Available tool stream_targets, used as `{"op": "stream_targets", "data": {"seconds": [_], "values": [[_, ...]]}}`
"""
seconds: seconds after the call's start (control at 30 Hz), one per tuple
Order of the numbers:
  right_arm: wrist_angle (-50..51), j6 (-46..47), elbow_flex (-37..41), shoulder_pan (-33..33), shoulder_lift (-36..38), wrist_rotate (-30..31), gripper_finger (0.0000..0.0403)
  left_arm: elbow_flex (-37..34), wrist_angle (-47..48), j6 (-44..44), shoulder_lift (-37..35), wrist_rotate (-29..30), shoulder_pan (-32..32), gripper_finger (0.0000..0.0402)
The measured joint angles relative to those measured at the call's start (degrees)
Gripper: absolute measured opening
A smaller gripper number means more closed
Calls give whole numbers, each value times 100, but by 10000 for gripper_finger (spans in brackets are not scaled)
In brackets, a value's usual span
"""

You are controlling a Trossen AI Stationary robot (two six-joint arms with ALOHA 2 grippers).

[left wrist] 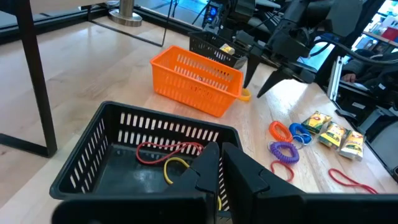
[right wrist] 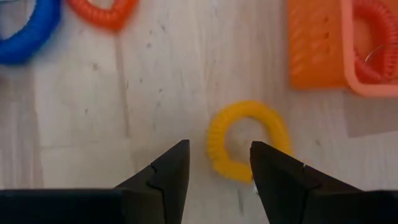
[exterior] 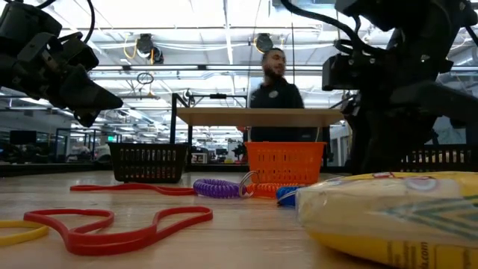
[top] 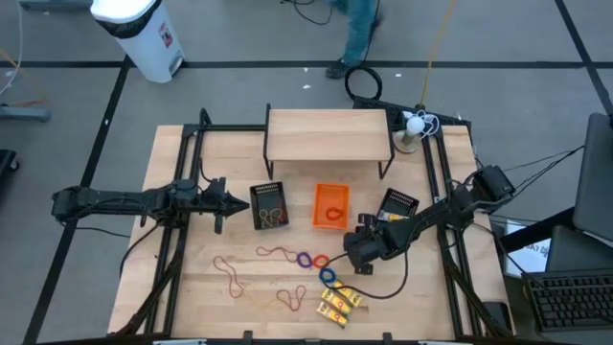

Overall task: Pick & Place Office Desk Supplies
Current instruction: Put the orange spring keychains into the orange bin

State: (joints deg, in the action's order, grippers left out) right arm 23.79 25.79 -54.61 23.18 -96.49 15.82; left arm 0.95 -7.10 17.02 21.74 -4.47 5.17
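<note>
A yellow ring [right wrist: 247, 140] lies flat on the table beside the orange basket [right wrist: 314, 46]. My right gripper [right wrist: 219, 147] stands open over it, pointing steeply down, one finger on each side of the ring's near part. Blue [right wrist: 25, 34] and orange [right wrist: 102, 11] rings lie farther off, and a purple ring [top: 305, 260] is beside them. Yellow packets [top: 340, 302] and red rubber bands [top: 278, 252] lie loose on the wood. My left gripper [left wrist: 221, 155] is shut, level, at the black basket [top: 269, 206], which holds red and yellow bands [left wrist: 168, 155]. My right gripper comes at the yellow ring from above, slanting down, with the ring's near arc [right wrist: 217, 158] between its open fingers. One fingertip [right wrist: 264, 163] overlaps the ring's edge in the wrist view. Whether it touches the ring, I cannot tell.
A second black basket [top: 396, 204] with a yellow packet stands right of the orange one. A small wooden shelf [top: 328, 134] spans the far middle, with a lamp base [top: 410, 142] beside it. A person [exterior: 272, 82] stands beyond the far edge. Free wood lies at the near left.
</note>
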Motion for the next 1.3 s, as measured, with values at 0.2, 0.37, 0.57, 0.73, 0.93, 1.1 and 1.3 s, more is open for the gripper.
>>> {"op": "stream_targets", "data": {"seconds": [0.2,0.37,0.57,0.73,0.93,1.1,1.3], "values": [[-321,40,214,-11,0,-117,157,0,0,146,0,-2,0,19],[-584,188,416,-60,20,-34,155,0,1,153,0,-2,-2,19],[-686,206,550,-170,25,-135,119,0,1,151,0,-2,-2,19],[-982,317,675,-265,22,-440,42,0,1,149,0,0,-2,19],[-1161,440,591,-204,141,-657,18,0,1,148,0,-2,0,19],[-1518,24,156,23,563,-607,6,0,1,146,0,-2,-2,19],[-2349,-887,24,157,1333,-373,2,-2,1,137,-2,-2,-1,19]]}}
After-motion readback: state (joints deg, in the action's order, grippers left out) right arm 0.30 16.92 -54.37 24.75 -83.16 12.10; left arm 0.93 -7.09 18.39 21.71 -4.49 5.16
